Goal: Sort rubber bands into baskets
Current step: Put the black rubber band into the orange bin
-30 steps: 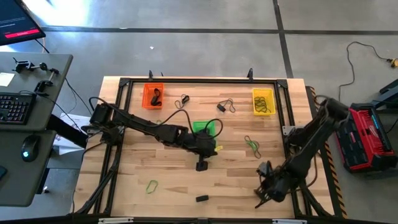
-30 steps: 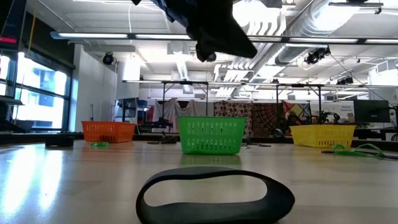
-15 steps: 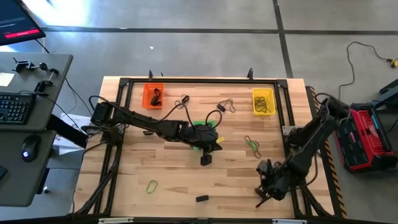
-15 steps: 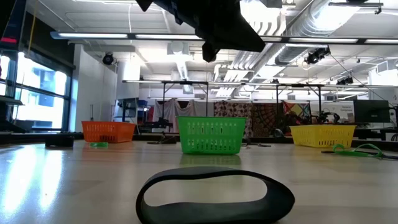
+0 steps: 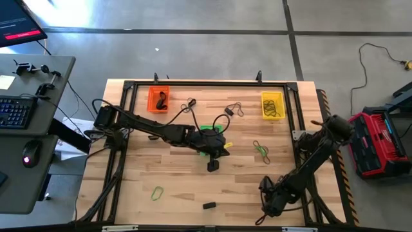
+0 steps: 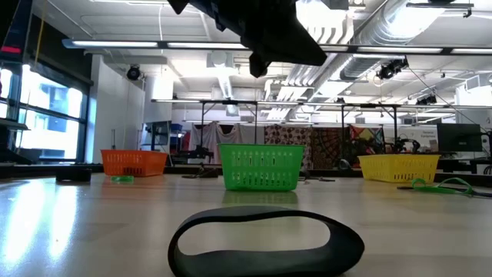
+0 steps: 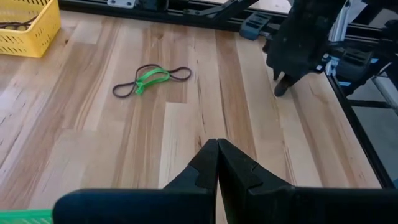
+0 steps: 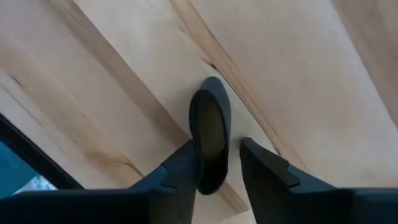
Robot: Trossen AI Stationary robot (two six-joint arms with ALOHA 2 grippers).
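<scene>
My right gripper point(image 8: 214, 171) hangs open, pointing down over the table's near right corner point(image 5: 267, 203). A wide black rubber band point(image 8: 210, 134) lies on the wood with one end between its fingers. My left gripper point(image 7: 217, 146) is shut above the table's middle, beside the green basket point(image 5: 207, 131), with nothing seen between its fingers. The orange basket point(image 5: 158, 98) stands at the far left and holds a black band. The yellow basket point(image 5: 272, 105) stands at the far right with bands in it. My right gripper comes at the black band from above, one finger on each side of the band's end point(image 8: 208, 180). One finger point(image 8: 183, 171) stands right against the band's side; I cannot tell whether it touches. The band lies on the table.
Loose bands lie about: a green and black pair point(image 5: 261, 149) right of centre, a green one point(image 5: 157, 191) near left, a black one point(image 5: 208, 205) at the near edge, and black ones point(image 5: 233, 109) at the far middle. A black frame point(image 5: 297, 129) rims the table.
My right gripper has sunk toward the table and gone a little toward the near left, ending over the black band at the near right corner.
</scene>
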